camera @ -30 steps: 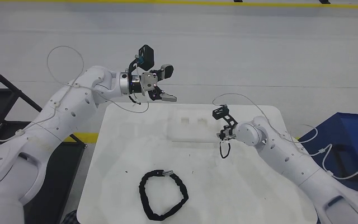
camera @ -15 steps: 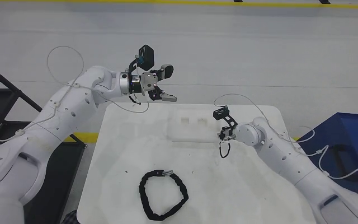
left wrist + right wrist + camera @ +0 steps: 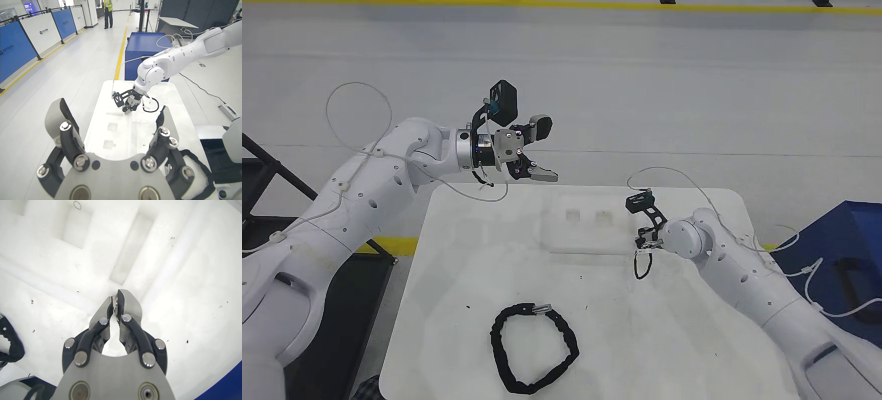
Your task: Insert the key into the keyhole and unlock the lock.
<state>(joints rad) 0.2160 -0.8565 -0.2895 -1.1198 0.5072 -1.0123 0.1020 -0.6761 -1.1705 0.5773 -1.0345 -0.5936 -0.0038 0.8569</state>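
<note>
A thin metal key [image 3: 114,308] is pinched between the pads of my right gripper [image 3: 115,294], which is shut on it just above the white foam tray [image 3: 564,238], at the end of a long slot [image 3: 132,249]. From the left wrist view the right gripper [image 3: 126,111] points down at the tray's far end. The black chain lock [image 3: 534,347] lies coiled near the table's front, well apart from both grippers; part of the chain lock [image 3: 198,162] also shows beside the left wrist. My left gripper [image 3: 545,150] hangs open and holds nothing above the table's back left edge.
The foam tray has two small square recesses [image 3: 111,135] and lies on the white table [image 3: 692,340]. A blue cabinet [image 3: 147,47] stands beyond the table's far end. A black cable loop [image 3: 642,267] hangs from the right wrist.
The right arm has shifted very slightly to the right and its gripper has closed. The left arm and the chain lock have not moved.
</note>
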